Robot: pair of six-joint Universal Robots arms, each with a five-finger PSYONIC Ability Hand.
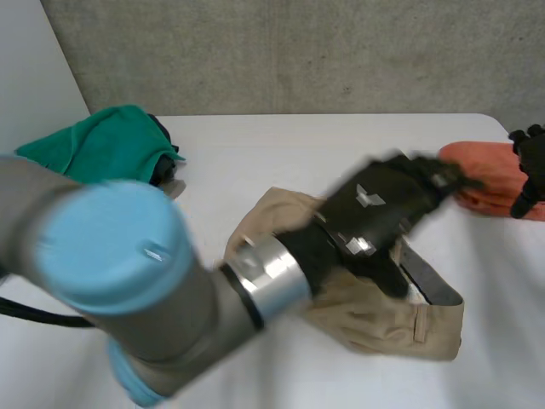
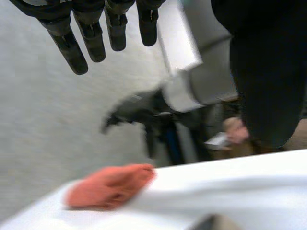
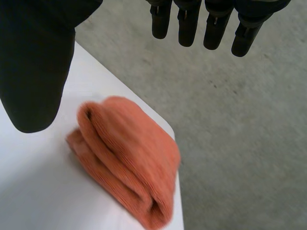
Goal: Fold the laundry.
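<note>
A robot's left hand (image 1: 375, 213) hangs over a crumpled tan garment (image 1: 383, 311) at the middle of the white table (image 1: 255, 162). A dark strip runs along one edge of the garment. In the left wrist view the hand's fingers (image 2: 93, 43) are straight and spread, with nothing in their hold, and the thumb stands apart from them.

To the right of the tan garment, well apart from it, a folded orange cloth (image 1: 485, 175) lies by the table's corner. The right hand (image 1: 530, 162) hangs just past that cloth, on the side away from the garment. Its fingers (image 3: 213, 28) are extended and empty in its own wrist view, above the fold of the orange cloth (image 3: 129, 163).

To the garment's far left a bunched green cloth (image 1: 102, 145) sits against a dark item (image 1: 162, 132) whose kind cannot be told.
</note>
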